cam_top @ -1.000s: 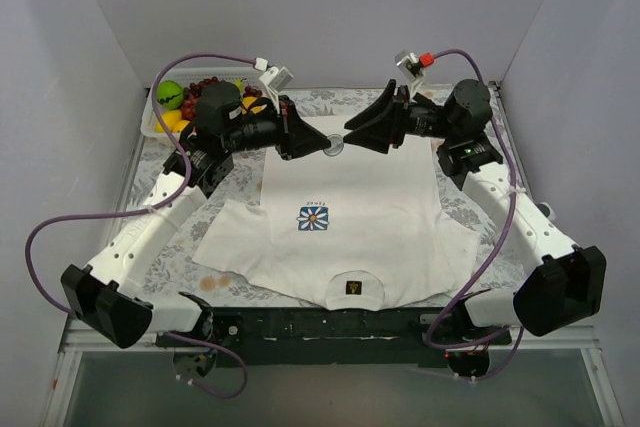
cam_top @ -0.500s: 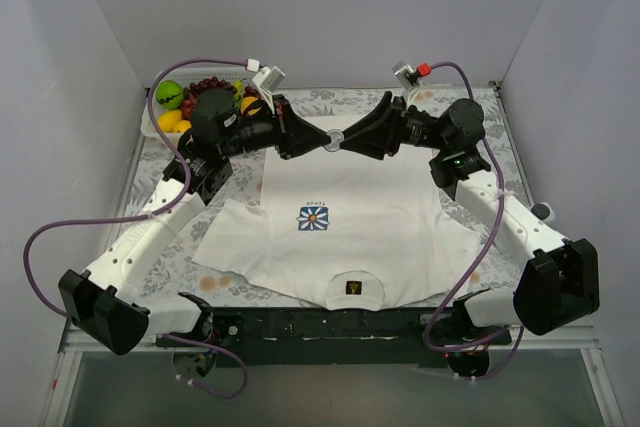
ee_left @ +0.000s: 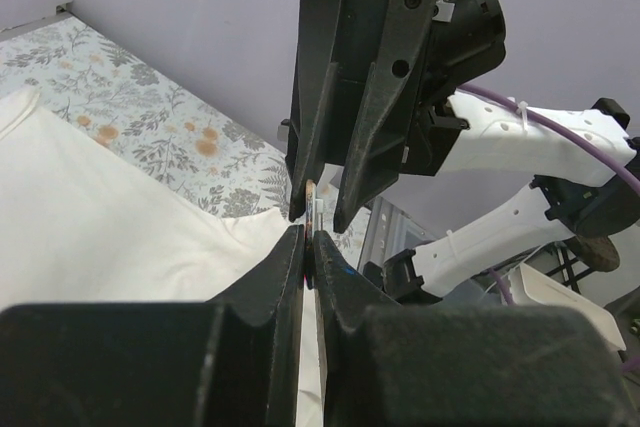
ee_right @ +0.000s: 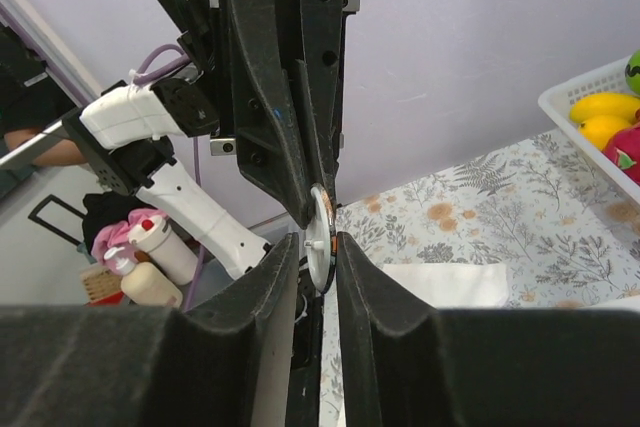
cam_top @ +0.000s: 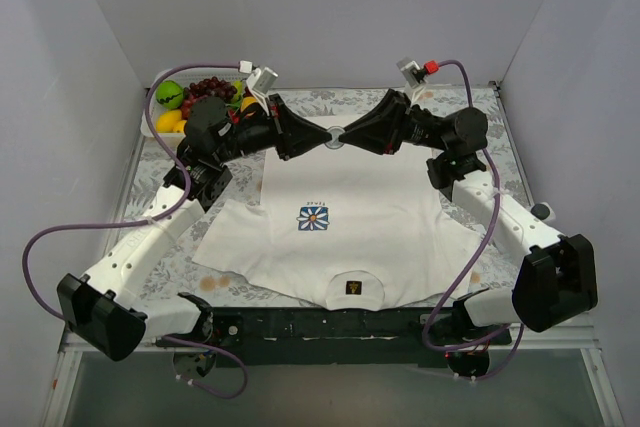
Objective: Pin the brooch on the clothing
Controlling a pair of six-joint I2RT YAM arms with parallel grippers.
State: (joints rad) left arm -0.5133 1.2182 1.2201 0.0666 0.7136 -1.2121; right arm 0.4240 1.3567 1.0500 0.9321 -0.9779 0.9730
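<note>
The brooch [ee_right: 320, 237] hangs in the air over the far edge of the T-shirt [cam_top: 360, 217], well above the cloth. It is pinched at its rim by the tips of the left fingers [ee_left: 285, 267], which are clenched on it. The right fingers [ee_right: 270, 277] stand parted on either side of the same disc and do not visibly press on it. The pale back and its small post face the right wrist camera.

The main hazard I see is the hand-over. The disc is tiny, and the left fingers grip only a sliver of it. If they let go before the right fingers have a firm bite, the brooch is likely to drop onto the shirt or the desk [cam_top: 482, 99]. It could land face up, with the post hard to reach.

If the right fingers close off-centre or catch the post, the disc may swivel in the grip. The pin would then point the wrong way for pushing into the fabric. The two sets of fingertips are crowded tip to tip, so a small misalignment could knock them together and flick the disc loose.

The T-shirt lies loose and unheld, so it may bunch or slide under a pressing pin.
</note>
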